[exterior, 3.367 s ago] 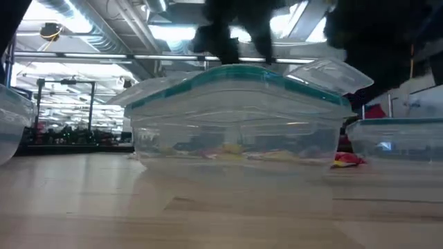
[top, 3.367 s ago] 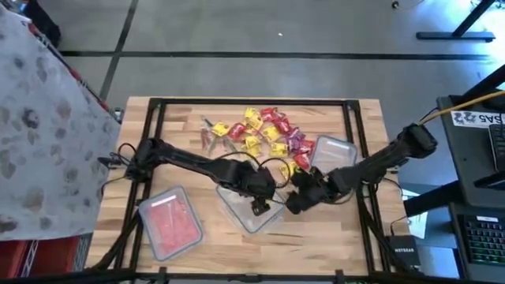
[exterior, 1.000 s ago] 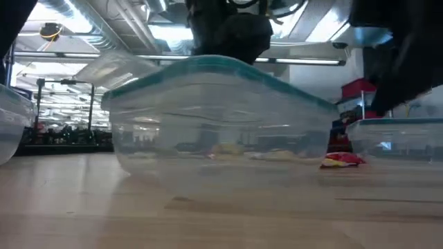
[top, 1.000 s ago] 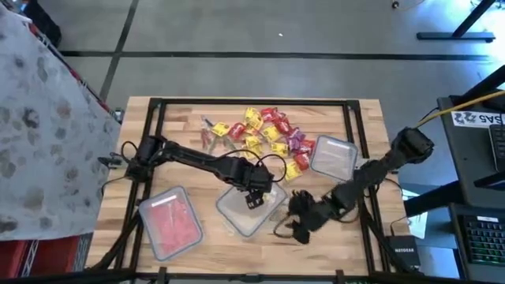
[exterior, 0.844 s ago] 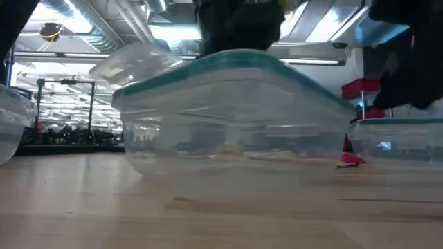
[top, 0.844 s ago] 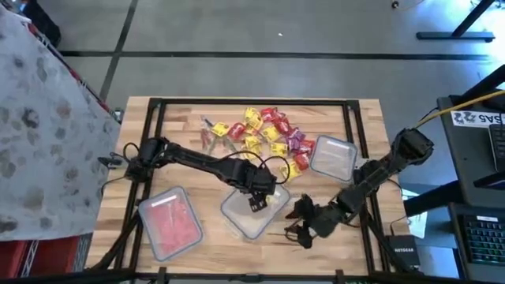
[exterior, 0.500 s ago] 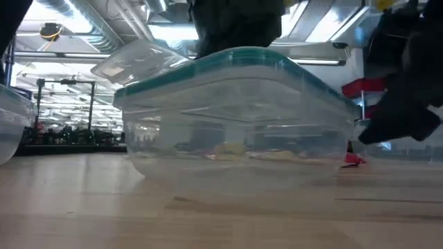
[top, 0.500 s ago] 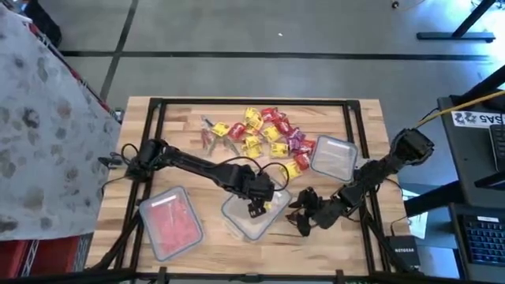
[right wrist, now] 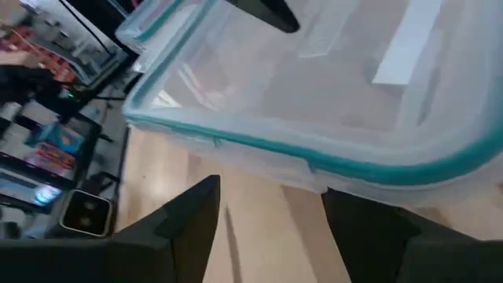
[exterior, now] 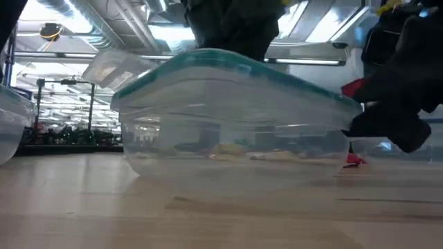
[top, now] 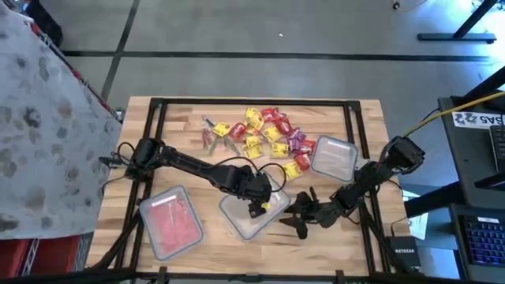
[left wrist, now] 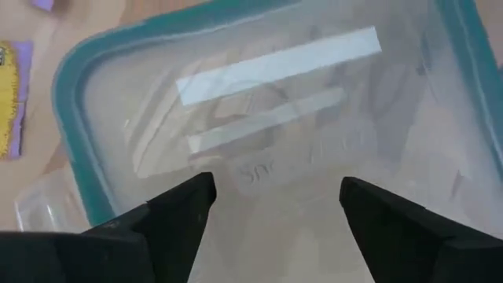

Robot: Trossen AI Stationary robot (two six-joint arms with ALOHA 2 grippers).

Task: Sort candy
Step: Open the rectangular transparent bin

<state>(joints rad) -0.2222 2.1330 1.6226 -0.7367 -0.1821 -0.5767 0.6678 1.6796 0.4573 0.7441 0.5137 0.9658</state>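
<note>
Our left gripper (top: 256,207) hovers with fingers spread, empty, over the middle container (top: 239,218); our right gripper (top: 293,218), also spread and empty, sits beside it. The candy (top: 263,130) lies heaped near the table's far edge.

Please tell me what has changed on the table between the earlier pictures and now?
The right gripper shifted slightly toward the near edge, then stayed beside the middle container. The left gripper stayed over that container, which shifted slightly. The candy pile, the red-filled container and the right container stayed put.
</note>
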